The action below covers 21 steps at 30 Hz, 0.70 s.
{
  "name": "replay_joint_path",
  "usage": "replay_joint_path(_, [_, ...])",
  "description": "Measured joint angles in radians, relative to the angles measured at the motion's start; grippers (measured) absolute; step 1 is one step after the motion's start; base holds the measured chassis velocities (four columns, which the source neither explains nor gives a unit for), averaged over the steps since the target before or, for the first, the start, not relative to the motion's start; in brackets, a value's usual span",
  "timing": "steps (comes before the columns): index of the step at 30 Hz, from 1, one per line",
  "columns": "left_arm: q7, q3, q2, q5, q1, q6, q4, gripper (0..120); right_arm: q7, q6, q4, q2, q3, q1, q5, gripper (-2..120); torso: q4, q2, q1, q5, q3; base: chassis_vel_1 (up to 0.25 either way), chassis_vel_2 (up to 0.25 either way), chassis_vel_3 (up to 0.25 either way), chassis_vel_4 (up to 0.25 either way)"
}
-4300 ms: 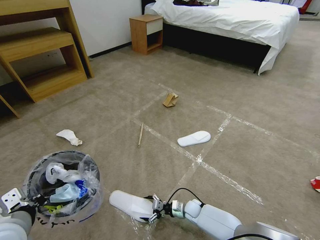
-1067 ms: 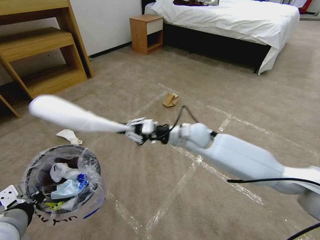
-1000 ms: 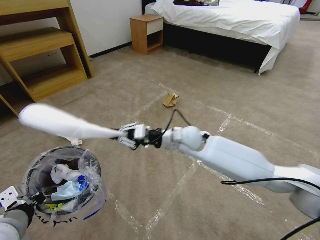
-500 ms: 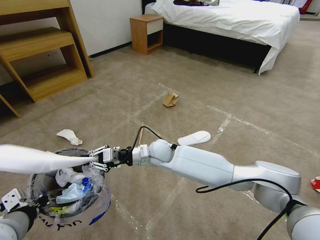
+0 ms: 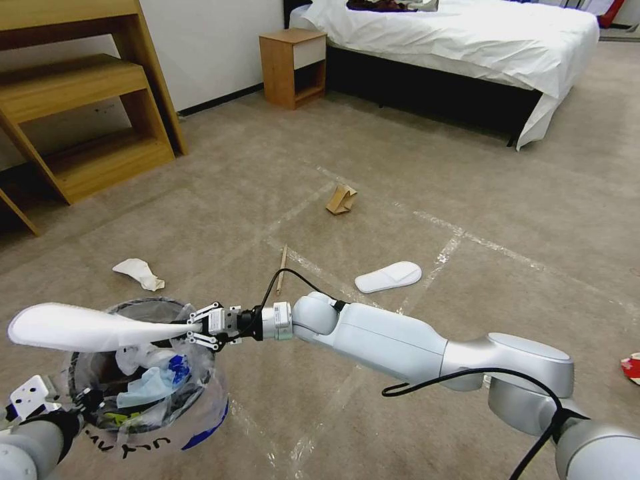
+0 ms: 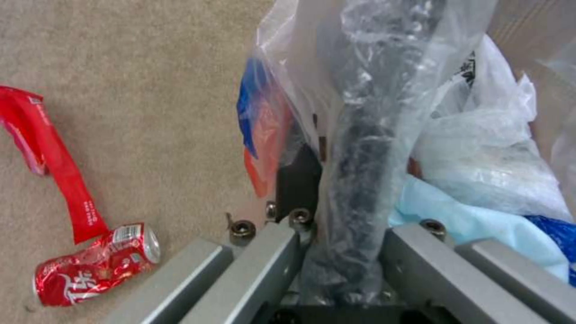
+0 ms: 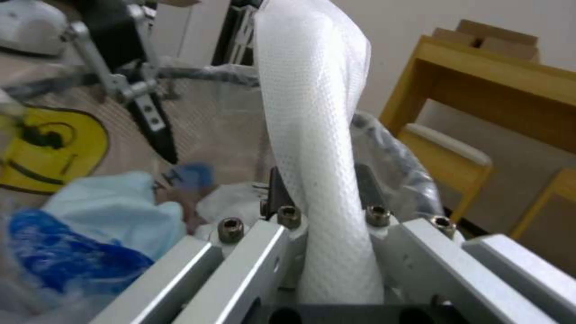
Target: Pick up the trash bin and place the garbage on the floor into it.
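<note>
- Open room: the floor (image 5: 413, 167), a beige carpet crossed by shiny tape strips, lies bare between the bed (image 5: 467, 40) at the far side, the nightstand (image 5: 293, 67) by the wall, and the wooden shelf unit (image 5: 87, 100) at the far left.
- Litter on the carpet, each piece well apart from the others: a second white slipper (image 5: 388, 277) beside a tape crossing, a thin wooden stick (image 5: 282, 269) along a strip, folded brown cardboard (image 5: 341, 199) farther off, crumpled white paper (image 5: 139, 274) near the bin, and a red scrap (image 5: 631, 369) at the right edge.
- Left wrist view: a crushed red can (image 6: 96, 265) and a red wrapper (image 6: 51, 157) lie on the carpet just beside the bin.
- Right gripper (image 5: 200, 326): arm stretched across the front of the robot; fingers closed narrowly on one end of a white slipper (image 5: 87, 327), which extends level over the mouth of the trash bin (image 5: 200, 413), not yet inside it.
- Left gripper (image 6: 342, 256), at the lower left of the head view: jaws clamped on the bin's rim and its clear bag; the bin is held up off the carpet and already contains white, pale blue and blue refuse.
- Right wrist view: the slipper rises from between the fingers (image 7: 288, 225), with the bin's contents behind it.
</note>
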<state>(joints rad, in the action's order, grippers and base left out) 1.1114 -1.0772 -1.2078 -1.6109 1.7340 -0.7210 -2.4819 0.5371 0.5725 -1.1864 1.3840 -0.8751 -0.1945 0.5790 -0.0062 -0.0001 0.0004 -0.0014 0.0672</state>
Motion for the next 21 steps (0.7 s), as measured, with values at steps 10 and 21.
replay_joint_path(10, [0.001,0.007,0.009,-0.006,-0.015,0.002,0.019,0,0.001,0.009,0.058,0.026,0.028,-0.002,0.001,3,0.0,0.0,0.0,0.0,0.0,0.0,0.0,0.0,0.0])
replay_joint_path(21, [-0.007,0.02,0.016,-0.004,-0.034,0.005,0.045,0,-0.008,0.0,0.03,0.03,0.053,-0.013,0.001,3,0.0,0.0,0.0,0.0001,0.0,0.0,0.0,0.0,0.0])
